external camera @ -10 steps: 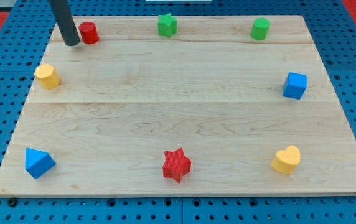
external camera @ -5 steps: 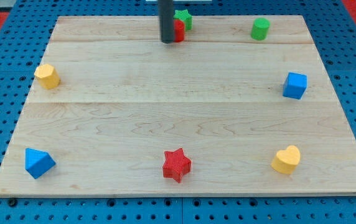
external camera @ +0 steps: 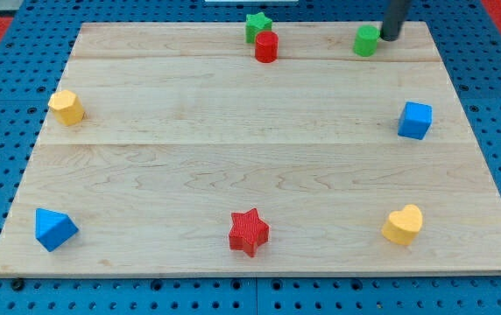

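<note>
My tip (external camera: 390, 36) stands at the view's top right, just right of the green cylinder (external camera: 366, 40), touching it or nearly so. Further left along the top edge, the red cylinder (external camera: 266, 47) rests against the lower right of the green star (external camera: 257, 25). Below my tip, on the right side, sits the blue cube (external camera: 415, 120).
On the wooden board (external camera: 250, 149) a yellow block (external camera: 66, 107) lies at the left, a blue triangular block (external camera: 54, 228) at the bottom left, a red star (external camera: 249, 232) at the bottom middle and a yellow heart (external camera: 404, 224) at the bottom right.
The rod swept from the top left to the top right. It pushed the red cylinder rightward against the green star, nudging the star slightly right and up, then left them.
</note>
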Robot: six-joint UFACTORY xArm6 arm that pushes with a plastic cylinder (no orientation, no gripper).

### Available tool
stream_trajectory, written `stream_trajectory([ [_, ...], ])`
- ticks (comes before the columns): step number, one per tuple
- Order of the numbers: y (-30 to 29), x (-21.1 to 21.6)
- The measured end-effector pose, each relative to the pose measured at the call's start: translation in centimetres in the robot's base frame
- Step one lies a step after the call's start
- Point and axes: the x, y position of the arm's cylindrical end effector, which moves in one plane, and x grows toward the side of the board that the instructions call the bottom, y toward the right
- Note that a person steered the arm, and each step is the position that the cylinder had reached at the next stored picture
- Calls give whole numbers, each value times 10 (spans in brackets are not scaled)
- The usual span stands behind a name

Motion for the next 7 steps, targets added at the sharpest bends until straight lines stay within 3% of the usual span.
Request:
stream_trajectory([
  [2, -77, -4],
  [3, -26, -4],
  [4, -16, -4],
  [6, -28, 12],
  [7, -62, 22],
])
